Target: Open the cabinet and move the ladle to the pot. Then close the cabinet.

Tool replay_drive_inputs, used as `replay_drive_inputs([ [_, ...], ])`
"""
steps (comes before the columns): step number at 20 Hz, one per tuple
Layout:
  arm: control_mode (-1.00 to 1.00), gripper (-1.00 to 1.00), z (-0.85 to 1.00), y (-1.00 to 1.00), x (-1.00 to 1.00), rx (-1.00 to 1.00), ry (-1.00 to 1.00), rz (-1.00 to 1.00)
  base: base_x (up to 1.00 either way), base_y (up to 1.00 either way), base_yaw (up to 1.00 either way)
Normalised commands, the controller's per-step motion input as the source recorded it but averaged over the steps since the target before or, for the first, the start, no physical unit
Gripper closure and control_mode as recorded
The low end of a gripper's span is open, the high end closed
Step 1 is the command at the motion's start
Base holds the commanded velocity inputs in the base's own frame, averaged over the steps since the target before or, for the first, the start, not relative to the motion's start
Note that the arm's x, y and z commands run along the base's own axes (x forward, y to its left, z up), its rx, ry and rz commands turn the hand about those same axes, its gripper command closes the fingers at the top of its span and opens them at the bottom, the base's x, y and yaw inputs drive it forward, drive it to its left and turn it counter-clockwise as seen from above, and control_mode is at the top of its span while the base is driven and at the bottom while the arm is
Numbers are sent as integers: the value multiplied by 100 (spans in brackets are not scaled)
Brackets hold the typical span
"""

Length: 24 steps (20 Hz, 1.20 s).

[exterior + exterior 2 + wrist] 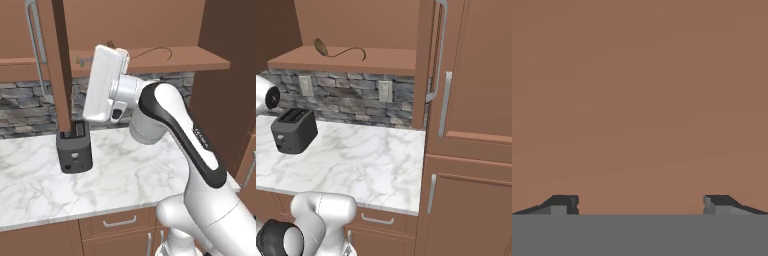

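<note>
The cabinet stands open, its left door [60, 65] edge-on to me and its right door [426, 65] swung out. On its lowest shelf [381, 62] lies the ladle [321, 47], a dark bowl with a thin curved handle trailing right. My white hand [106, 82] is raised to shelf height in front of the opening and covers most of the ladle's bowl in the left base view. In the hand view my gripper [640, 205] is open with nothing between its fingertips [562, 204], facing a plain brown surface. The pot is out of view.
A dark toaster [75, 147] sits on the marble counter [130, 175] below the open left door. Stone backsplash with outlets [385, 91] runs behind. A tall brown cabinet [476, 100] bounds the counter's right end. Drawers [120, 220] lie under the counter edge.
</note>
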Motion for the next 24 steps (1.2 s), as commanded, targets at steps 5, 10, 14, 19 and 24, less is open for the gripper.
replay_drive_inputs([
  [5, -100, -100, 30, -81, -19, 1, 11, 0, 0, 0, 0],
  [10, -100, -100, 6, -90, -27, -7, 22, 1, 0, 0, 0],
  [14, -100, -100, 3, -71, -5, -8, 33, 0, 0, 0, 0],
  [19, -100, -100, 1, -57, 0, -17, 31, 0, 0, 0, 0],
  [24, -100, -100, 12, -44, 0, -23, 19, 0, 0, 0, 0],
])
